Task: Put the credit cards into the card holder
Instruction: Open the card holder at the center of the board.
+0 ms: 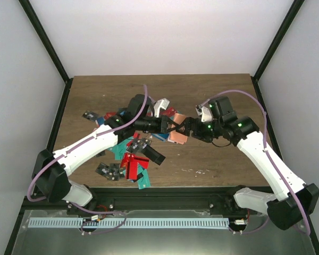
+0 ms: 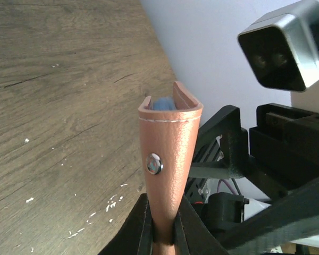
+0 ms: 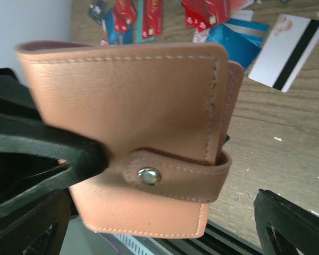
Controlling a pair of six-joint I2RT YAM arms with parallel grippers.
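The tan card holder [image 1: 177,138] hangs above the table between my two grippers. My left gripper [image 2: 162,236] is shut on one edge of it; its snap strap [image 2: 154,163] faces the camera and something blue shows in its open top. In the top view the left gripper [image 1: 169,126] meets the right gripper [image 1: 187,129] over it. In the right wrist view the holder [image 3: 149,106] fills the frame, strap snapped shut, and my right gripper [image 3: 159,234] is open with its fingers wide on either side. Red, teal and blue credit cards [image 1: 132,154] lie piled under the left arm.
A white card with a black stripe [image 3: 287,50] lies on the wood beside red cards [image 3: 207,10] and blue ones. Black cards [image 1: 109,170] lie near the front left, another [image 1: 89,115] at the far left. Dark frame posts stand at the table's corners.
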